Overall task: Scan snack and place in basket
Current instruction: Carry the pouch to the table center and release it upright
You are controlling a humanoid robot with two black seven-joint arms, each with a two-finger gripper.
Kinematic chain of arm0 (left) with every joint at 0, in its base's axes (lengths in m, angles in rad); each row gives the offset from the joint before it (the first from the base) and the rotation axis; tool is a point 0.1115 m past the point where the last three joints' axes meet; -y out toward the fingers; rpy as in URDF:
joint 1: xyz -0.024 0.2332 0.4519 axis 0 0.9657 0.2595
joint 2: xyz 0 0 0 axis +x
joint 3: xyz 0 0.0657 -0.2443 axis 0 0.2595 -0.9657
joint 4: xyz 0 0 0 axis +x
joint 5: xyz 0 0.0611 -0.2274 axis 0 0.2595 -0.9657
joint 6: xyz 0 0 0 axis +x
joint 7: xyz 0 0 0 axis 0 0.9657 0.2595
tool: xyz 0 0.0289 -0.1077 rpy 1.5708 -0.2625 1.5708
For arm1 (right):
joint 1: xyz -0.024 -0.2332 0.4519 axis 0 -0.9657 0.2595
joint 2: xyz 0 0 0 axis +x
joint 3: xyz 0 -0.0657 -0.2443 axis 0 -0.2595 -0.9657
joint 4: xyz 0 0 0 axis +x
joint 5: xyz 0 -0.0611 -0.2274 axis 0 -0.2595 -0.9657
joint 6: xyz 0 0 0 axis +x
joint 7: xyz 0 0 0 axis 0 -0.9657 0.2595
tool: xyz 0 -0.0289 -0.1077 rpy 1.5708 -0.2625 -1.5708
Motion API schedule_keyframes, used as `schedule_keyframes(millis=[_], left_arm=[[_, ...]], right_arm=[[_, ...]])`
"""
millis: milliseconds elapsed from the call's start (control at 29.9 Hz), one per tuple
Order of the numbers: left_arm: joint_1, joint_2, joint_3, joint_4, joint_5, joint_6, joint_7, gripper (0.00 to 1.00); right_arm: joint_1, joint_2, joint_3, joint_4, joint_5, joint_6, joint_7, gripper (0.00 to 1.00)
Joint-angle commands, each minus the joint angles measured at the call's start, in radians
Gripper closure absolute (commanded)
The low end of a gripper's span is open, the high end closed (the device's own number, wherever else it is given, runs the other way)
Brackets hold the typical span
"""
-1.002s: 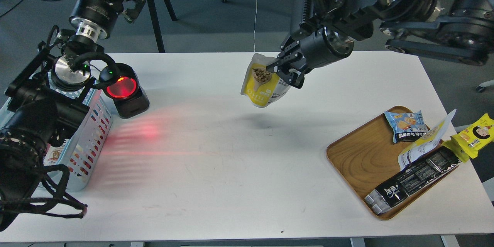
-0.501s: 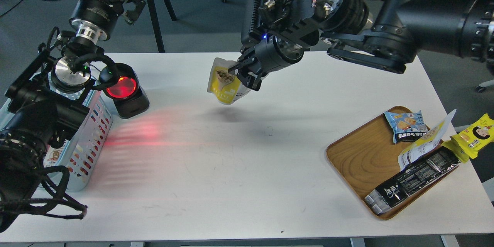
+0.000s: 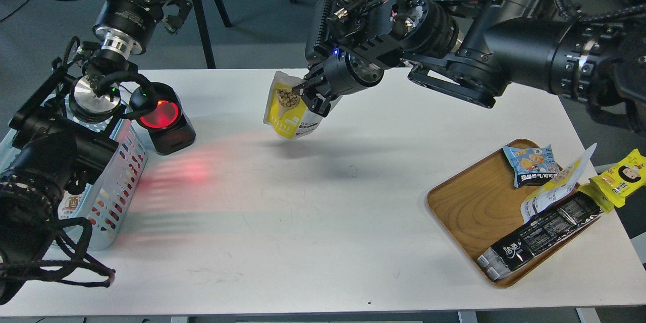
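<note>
The snack (image 3: pixel 283 113), a yellow-and-white pouch picturing brown nuts, hangs in the air above the middle-back of the white table. My right gripper (image 3: pixel 309 97) is shut on its upper right edge, and the pouch's yellow face turns toward the left. The pale blue slotted basket (image 3: pixel 121 171) stands at the table's left edge, partly hidden behind my left arm. My left gripper (image 3: pixel 170 7) is raised above the table's far left corner, open and empty, well apart from the snack.
A black scanner (image 3: pixel 162 117) with a glowing red window stands beside the basket and throws red light on the table (image 3: pixel 282 222). A wooden tray (image 3: pixel 474 207) at the right holds a blue packet (image 3: pixel 530 161), a long black packet (image 3: pixel 540 234) and a pouch; a yellow cartoon-face packet (image 3: pixel 623 176) lies beside it.
My right arm has carried the snack leftward, toward the scanner, and a little lower. The left arm has barely moved.
</note>
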Motion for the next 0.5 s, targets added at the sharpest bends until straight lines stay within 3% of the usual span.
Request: schedule_keyframes(millis=[0, 468], left_arm=[[0.000, 0.003, 0.000, 0.000, 0.001, 0.000, 0.000, 0.00], [0.004, 0.003, 0.000, 0.000, 0.001, 0.000, -0.002, 0.00]], right_arm=[[-0.012, 0.000, 0.000, -0.003, 0.000, 0.002, 0.000, 1.00], [-0.038, 0.000, -0.004, 0.074, 0.000, 0.005, 0.000, 0.99]])
